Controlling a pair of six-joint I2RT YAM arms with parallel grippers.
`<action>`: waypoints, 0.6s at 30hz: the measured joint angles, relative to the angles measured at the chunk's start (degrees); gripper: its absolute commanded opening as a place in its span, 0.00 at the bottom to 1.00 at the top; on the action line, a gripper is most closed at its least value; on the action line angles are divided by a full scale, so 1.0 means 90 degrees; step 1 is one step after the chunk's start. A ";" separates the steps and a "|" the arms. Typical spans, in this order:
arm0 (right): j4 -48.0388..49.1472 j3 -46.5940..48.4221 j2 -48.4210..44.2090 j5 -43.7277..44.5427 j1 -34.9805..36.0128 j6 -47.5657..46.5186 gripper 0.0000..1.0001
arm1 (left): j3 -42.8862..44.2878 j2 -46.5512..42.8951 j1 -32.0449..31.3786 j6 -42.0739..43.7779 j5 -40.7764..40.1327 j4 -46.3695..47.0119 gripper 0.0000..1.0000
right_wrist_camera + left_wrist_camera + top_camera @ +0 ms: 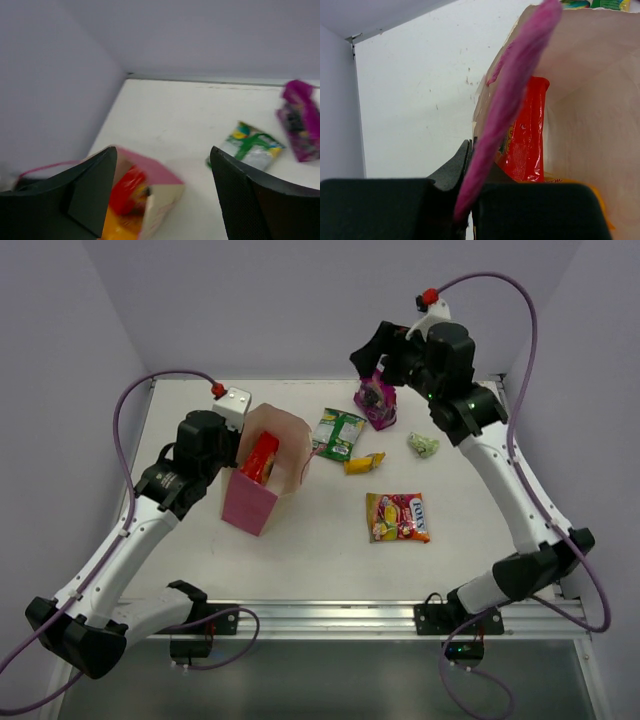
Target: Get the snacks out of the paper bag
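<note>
Top external view gives us the left arm bent in beside the paper bag (290, 426), the left gripper (470, 150) pinching its pink rope handle. We see the right arm raised toward the far edge, the right gripper (164, 150) with fingers spread, just above the magenta packet (376, 402). The green packet (338, 433), yellow packet (364, 462), candy bag (398, 517) and pale green piece (423, 444) lie on the table (300, 570) right of the bag, with room along the near edge. A red packet (262, 455) stands inside the upright bag.

"Fox's" on the candy bag (398, 517)
</note>
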 measured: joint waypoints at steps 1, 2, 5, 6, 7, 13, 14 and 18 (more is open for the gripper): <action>-0.0007 0.0005 -0.0260 0.0007 0.0415 0.0092 0.78 | 0.0000 0.0005 0.0000 0.0005 0.0000 0.0000 0.00; -0.0010 0.0005 -0.0435 0.0000 0.0750 0.0206 0.77 | 0.0002 0.0007 0.0000 0.0010 0.0000 0.0002 0.00; -0.0017 0.0005 -0.0787 -0.0002 0.1700 0.0716 0.73 | 0.0002 0.0022 0.0000 0.0022 0.0010 0.0017 0.00; -0.0017 0.0005 -0.0770 0.0039 0.1887 0.0942 0.73 | 0.0005 0.0027 0.0000 0.0036 0.0027 0.0024 0.00; -0.0017 0.0005 -0.0748 0.0039 0.2006 0.0996 0.73 | 0.0007 0.0034 0.0000 0.0053 0.0044 0.0036 0.00; -0.0219 0.0083 0.0457 0.0236 0.2783 0.1705 0.71 | 0.0146 0.0126 0.0000 0.0126 0.0236 0.0058 0.00; -0.0240 0.0051 0.0695 0.0296 0.2890 0.1792 0.71 | 0.0151 0.0126 0.0000 0.0138 0.0272 0.0070 0.00; -0.0209 -0.0452 0.1256 0.0335 0.3143 0.2157 0.69 | 0.0163 0.0126 0.0000 0.0160 0.0423 0.0092 0.00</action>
